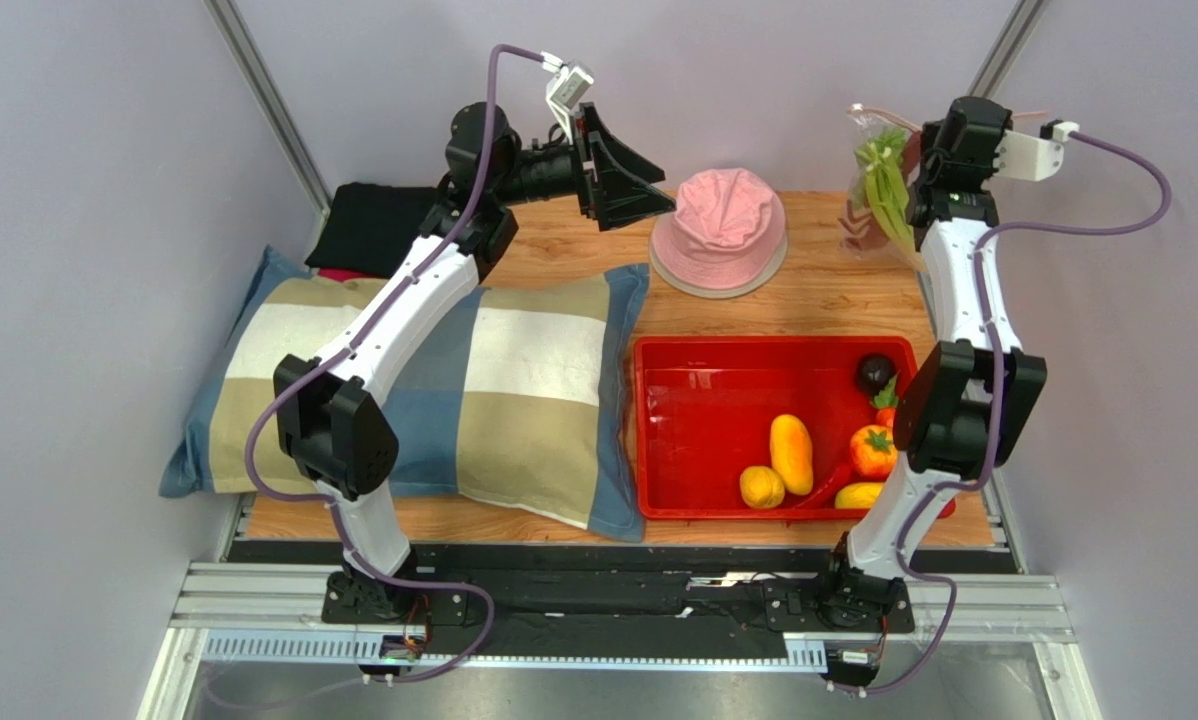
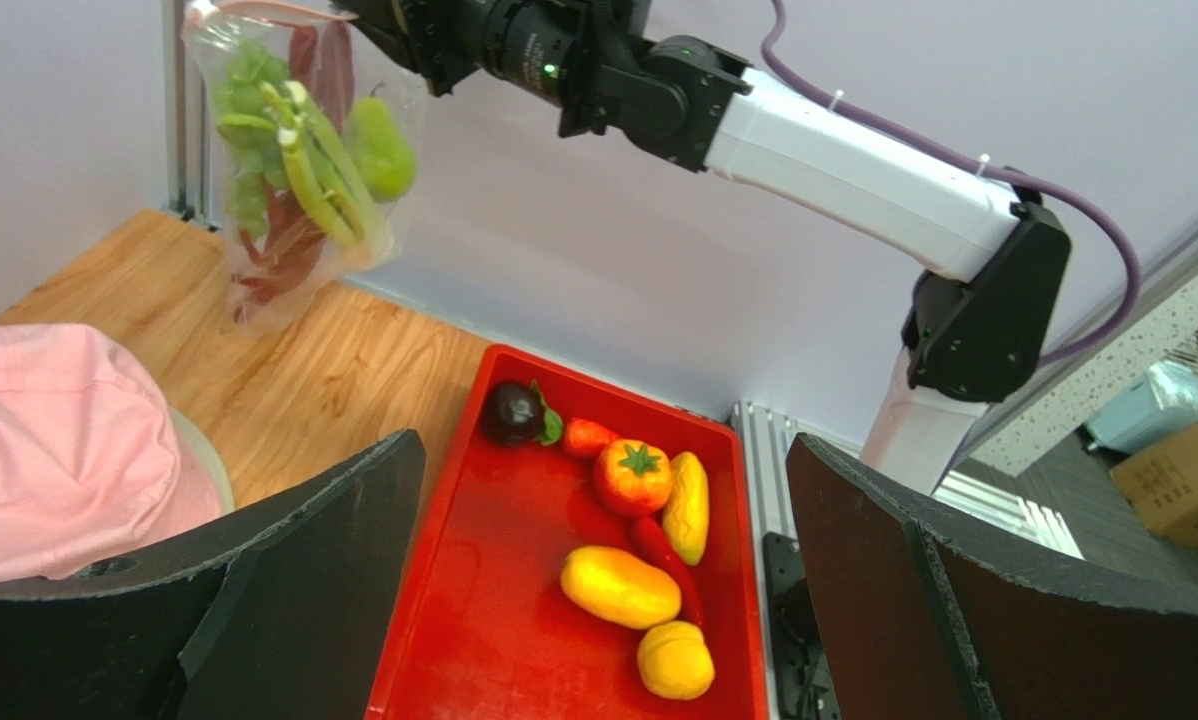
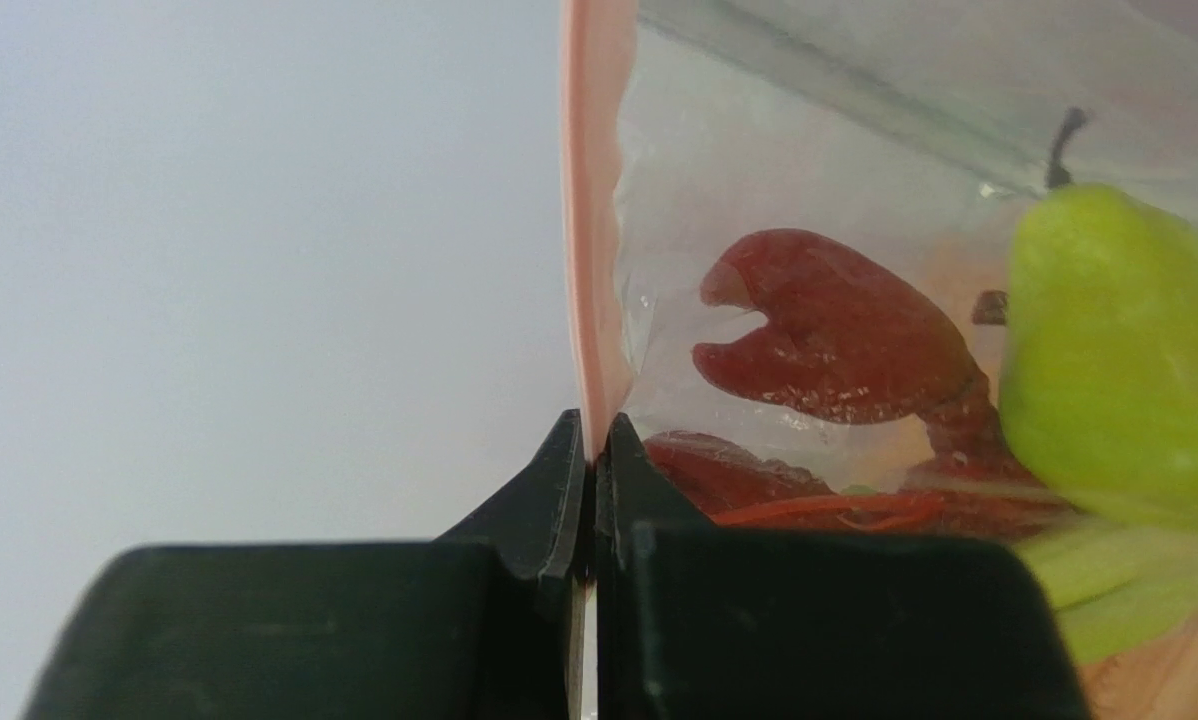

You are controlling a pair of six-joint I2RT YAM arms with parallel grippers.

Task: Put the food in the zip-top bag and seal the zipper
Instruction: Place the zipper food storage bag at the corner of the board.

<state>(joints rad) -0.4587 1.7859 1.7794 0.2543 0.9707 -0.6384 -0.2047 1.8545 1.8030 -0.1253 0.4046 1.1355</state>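
The zip-top bag (image 1: 879, 188) hangs in the air at the back right, above the wooden table. My right gripper (image 3: 596, 435) is shut on the zipper (image 3: 598, 225), a pink strip along the bag's mouth edge. Whether the strip is sealed I cannot tell. Inside the bag lies the food: a red lobster (image 3: 831, 338), a green pear (image 3: 1116, 353) and pale celery (image 3: 1146, 593). In the left wrist view the bag (image 2: 297, 165) dangles from the right gripper (image 2: 372, 23). My left gripper (image 1: 638, 177) is raised beside the pink hat, open and empty, its jaws wide apart (image 2: 602, 450).
A red tray (image 1: 680, 435) at the front right holds yellow toy fruits, a tomato (image 1: 873, 450) and an eggplant (image 1: 876, 372). A pink hat (image 1: 721, 228) sits at the back middle. A checked pillow (image 1: 530, 375) covers the left side, with black cloth (image 1: 372, 222) behind it.
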